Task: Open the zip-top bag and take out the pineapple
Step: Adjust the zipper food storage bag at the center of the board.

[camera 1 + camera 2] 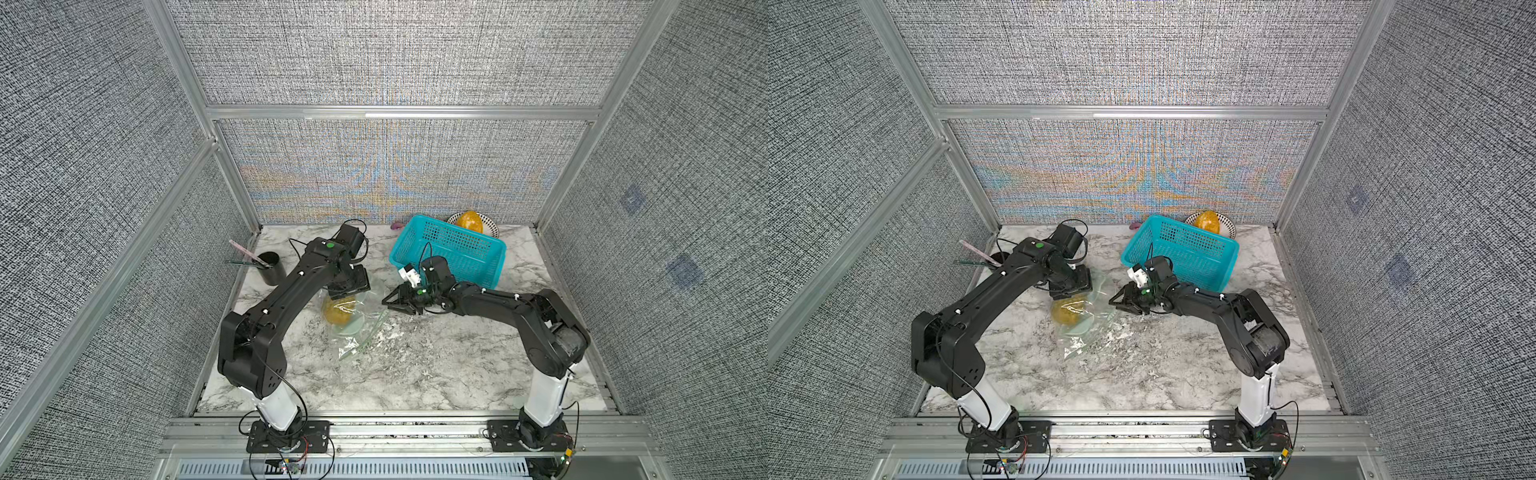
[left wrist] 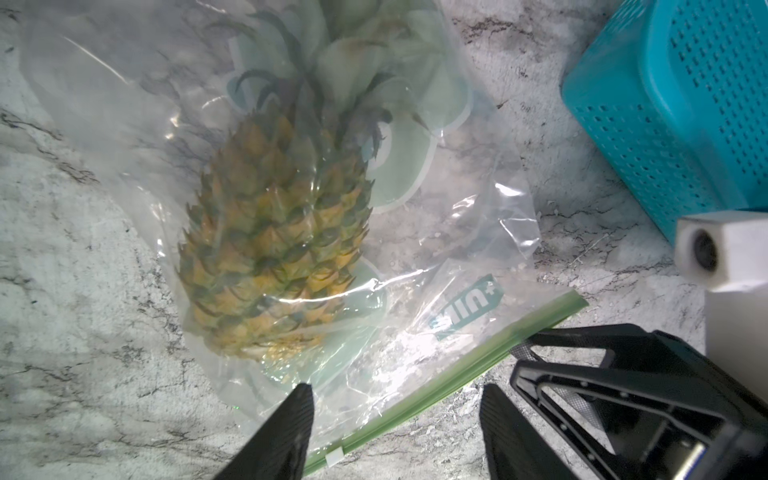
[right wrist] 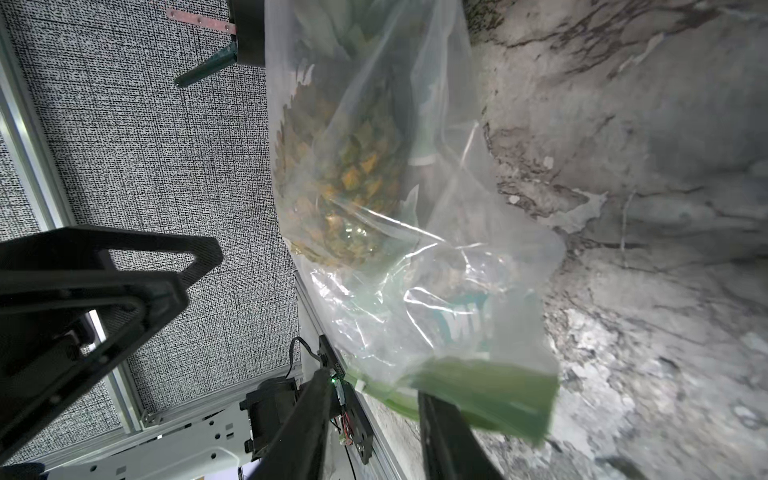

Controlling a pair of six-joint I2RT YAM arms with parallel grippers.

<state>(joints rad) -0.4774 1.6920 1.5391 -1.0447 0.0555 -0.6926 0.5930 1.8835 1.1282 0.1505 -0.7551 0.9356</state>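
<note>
The left tool (image 2: 397, 390) hangs released, its jaws spread above the green zip strip (image 2: 457, 376) and holding nothing. The right tool (image 3: 374, 386) also stands parted at the strip's blurred end, possibly just touching it. The pineapple (image 2: 274, 249) lies inside the clear bag (image 2: 478, 216) on the marble surface (image 2: 83, 374), near the blue basket (image 2: 685, 104).

The grey-veined marble counter (image 1: 415, 374) carries a clear zip-top bag (image 1: 358, 337) near its middle, a teal basket (image 1: 457, 253) and a plate (image 1: 489, 223) at the back, and a black cup (image 1: 272, 271) at its left edge.
</note>
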